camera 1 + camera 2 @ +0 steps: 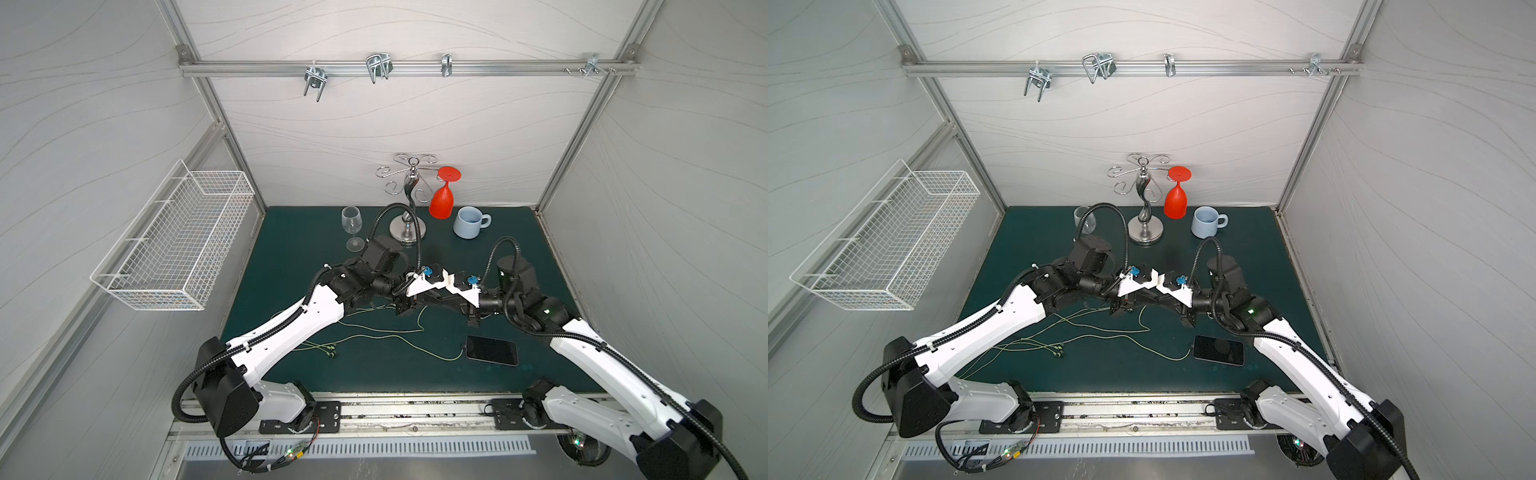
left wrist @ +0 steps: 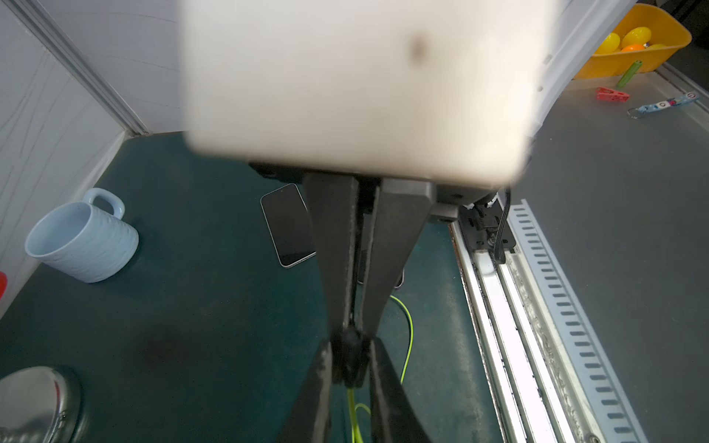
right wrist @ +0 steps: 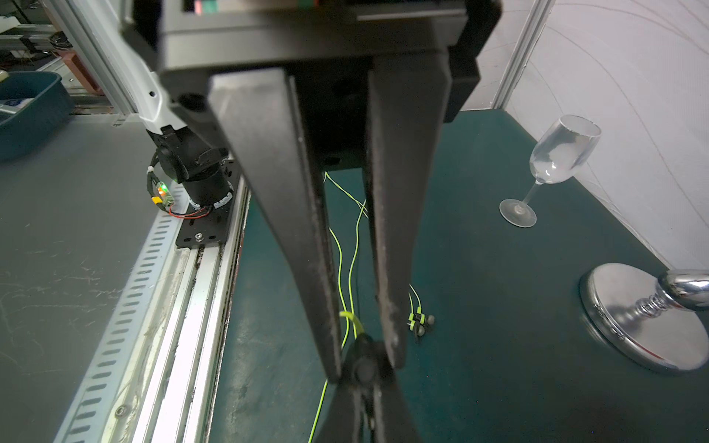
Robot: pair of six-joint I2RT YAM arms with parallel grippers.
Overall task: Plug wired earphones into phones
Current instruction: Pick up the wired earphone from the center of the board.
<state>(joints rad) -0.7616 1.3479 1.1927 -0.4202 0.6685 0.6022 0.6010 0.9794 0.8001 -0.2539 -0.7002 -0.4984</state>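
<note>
**A:** What is the left end effector [image 2: 350,347] doing?

**B:** It pinches a small dark plug [image 2: 347,362] above the middle of the table [image 1: 291,257]. The plug's yellow-green cable [image 2: 350,410] runs back between the fingers.

**A:** And the right end effector [image 3: 364,383]?

**B:** It is pressed together, tip to tip with the left one, and touches that same plug. I cannot tell whether it grips it.

**A:** Where are the earphones [image 1: 329,351]?

**B:** Their thin cables sprawl over the table left of centre. The earbuds [image 3: 419,321] lie near the left arm [image 1: 291,328].

**A:** And the phone [image 1: 491,350]?

**B:** It lies flat at the near right, screen up. A second cable [image 1: 451,360] reaches its left end
</note>
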